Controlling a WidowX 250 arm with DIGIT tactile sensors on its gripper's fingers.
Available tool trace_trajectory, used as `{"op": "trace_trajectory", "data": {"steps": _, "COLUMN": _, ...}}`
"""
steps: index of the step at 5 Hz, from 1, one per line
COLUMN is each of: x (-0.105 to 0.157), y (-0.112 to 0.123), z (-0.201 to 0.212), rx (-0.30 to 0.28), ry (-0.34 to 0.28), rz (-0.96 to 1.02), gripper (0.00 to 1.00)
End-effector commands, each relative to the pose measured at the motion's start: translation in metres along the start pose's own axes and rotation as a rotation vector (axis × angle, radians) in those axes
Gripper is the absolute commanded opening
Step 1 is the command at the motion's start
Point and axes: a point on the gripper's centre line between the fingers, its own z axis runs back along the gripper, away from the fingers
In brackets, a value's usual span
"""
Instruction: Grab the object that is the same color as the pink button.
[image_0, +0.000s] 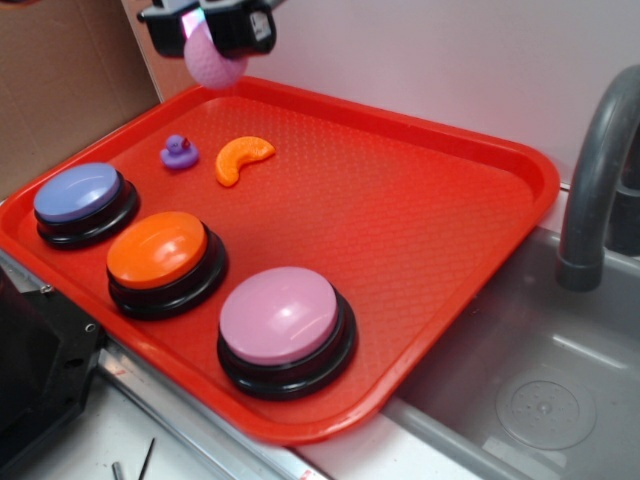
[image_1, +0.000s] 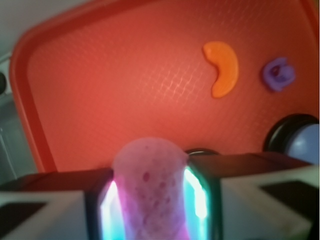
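Clamping the small pink ball (image_0: 215, 58) between my fingers, my gripper (image_0: 208, 28) hangs above the far left rim of the red tray (image_0: 430, 215), with the ball clear of the tray surface. From the wrist camera the ball (image_1: 150, 187) fills the gap between my two pads, which press it from either side and glow with a bluish-green light along their inner faces. Its surface looks dimpled, though the close view is soft and I can only make out darker specks on it.

Below me on the tray floor lies the orange crescent (image_0: 242, 157), curved and flat on the tray, and just beside it on the left sits the purple duck (image_0: 179, 152); the two are near each other but apart. Farther out, along the tray's near left edge, three dome buttons stand in a row on black bases: the blue-purple button (image_0: 80, 194), then the orange button (image_0: 158, 250), then the pink button (image_0: 279, 315) nearest the tray's front corner. Each is close to its neighbour. Beyond the tray's right edge is a grey sink (image_0: 545, 385) with a grey faucet (image_0: 595, 175) rising over it.
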Motion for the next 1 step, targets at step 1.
{"op": "trace_trajectory", "data": {"steps": 1, "x": 0.0144, "y": 0.0008, "z": 0.0263, "rx": -0.048, "ry": -0.092, "rz": 0.086, "gripper": 0.00}}
